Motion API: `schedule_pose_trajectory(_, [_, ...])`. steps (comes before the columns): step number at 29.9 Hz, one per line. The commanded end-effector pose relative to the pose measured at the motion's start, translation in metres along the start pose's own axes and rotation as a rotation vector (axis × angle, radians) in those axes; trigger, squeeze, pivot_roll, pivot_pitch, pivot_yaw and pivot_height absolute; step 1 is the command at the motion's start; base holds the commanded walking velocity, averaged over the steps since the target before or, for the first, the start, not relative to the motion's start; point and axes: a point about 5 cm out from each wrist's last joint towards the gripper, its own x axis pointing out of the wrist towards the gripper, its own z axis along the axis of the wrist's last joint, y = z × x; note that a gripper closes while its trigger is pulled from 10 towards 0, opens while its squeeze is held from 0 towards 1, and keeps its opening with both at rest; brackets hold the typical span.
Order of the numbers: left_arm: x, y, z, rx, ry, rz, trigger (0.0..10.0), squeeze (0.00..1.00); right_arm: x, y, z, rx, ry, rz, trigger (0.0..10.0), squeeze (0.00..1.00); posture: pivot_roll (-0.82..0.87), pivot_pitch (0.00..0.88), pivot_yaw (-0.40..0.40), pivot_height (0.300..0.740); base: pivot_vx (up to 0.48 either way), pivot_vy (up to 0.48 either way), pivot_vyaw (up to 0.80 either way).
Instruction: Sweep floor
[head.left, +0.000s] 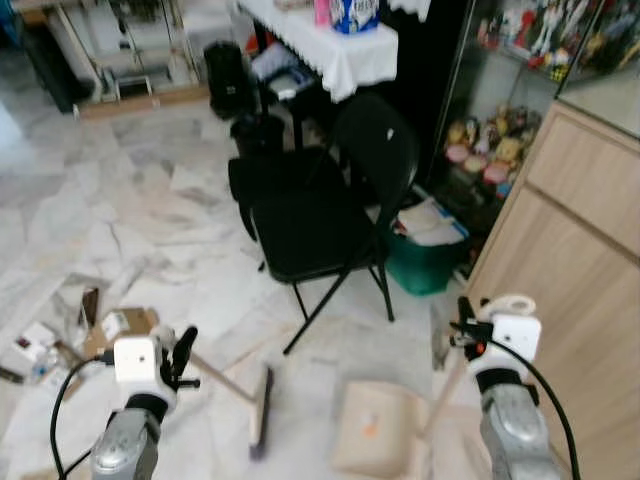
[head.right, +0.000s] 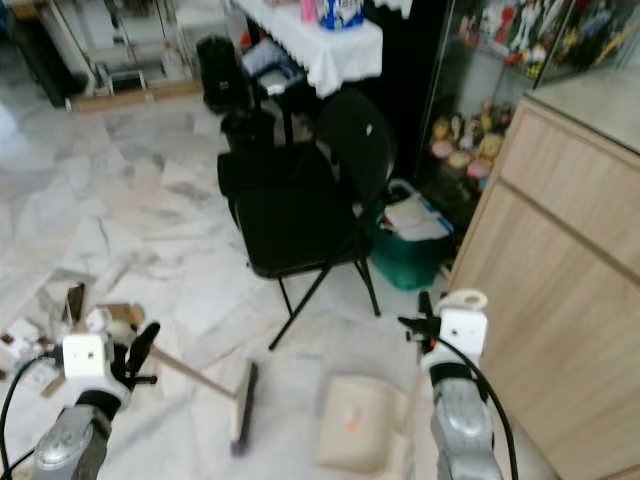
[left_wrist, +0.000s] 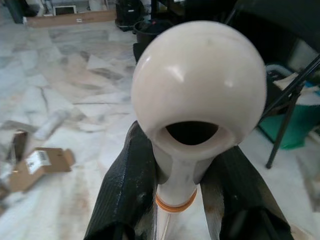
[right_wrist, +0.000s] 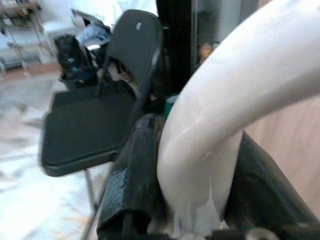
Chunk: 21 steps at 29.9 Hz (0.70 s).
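Left wrist view: the cream plastic broom handle's rounded end (left_wrist: 198, 95) is clamped by the left gripper (left_wrist: 187, 200); its brush head (head.left: 260, 408) rests on the marble floor (head.left: 130, 200). The right gripper (right_wrist: 195, 175) is closed round the cream dustpan's (head.left: 378, 428) handle. Both are judged light, stiff and slippery.

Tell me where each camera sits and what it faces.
Head eyes: look down at the marble floor; both arms, broom, dustpan, folding chair.
Left wrist: along left gripper shut on the broom handle's knob.
Right wrist: along right gripper shut on the dustpan handle.
All share the chair.
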Motion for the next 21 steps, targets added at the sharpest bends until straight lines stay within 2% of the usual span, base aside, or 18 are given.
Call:
schedule_pose_trajectory(1, [0.0, -0.001, 0.006, -0.006, -0.033, -0.003, 10.0, 0.0, -0.002, -0.006, 0.004, -0.003, -0.021, -0.015, 10.0, 0.0, -0.05, 0.022, 0.07, 0.74, 0.0, 0.322, 0.0])
schedule_pose_trajectory(5, [0.0, -0.001, 0.007, -0.014, -0.04, 0.008, 10.0, 0.0, 0.0, -0.002, 0.013, 0.016, -0.052, -0.009, 10.0, 0.0, -0.05, 0.037, 0.074, 0.74, 0.0, 0.309, 0.0])
schedule_pose_trajectory(12, [0.001, 0.001, 0.008, -0.011, -0.045, 0.032, 10.0, 0.0, 0.002, 0.002, 0.016, 0.027, -0.063, 0.0, 10.0, 0.0, -0.04, 0.041, 0.073, 0.74, 0.0, 0.312, 0.0])
schedule_pose_trajectory(16, [0.0, 0.002, 0.008, -0.01, -0.049, 0.045, 10.0, 0.0, 0.003, 0.004, 0.016, 0.025, -0.058, 0.007, 10.0, 0.0, -0.04, 0.04, 0.063, 0.74, 0.0, 0.337, 0.8])
schedule_pose_trajectory(21, [-0.001, 0.004, 0.006, -0.023, -0.059, 0.093, 10.0, 0.0, 0.009, 0.004, 0.023, 0.03, -0.066, 0.027, 10.0, 0.0, -0.04, 0.039, 0.02, 0.74, 0.0, 0.336, 0.0])
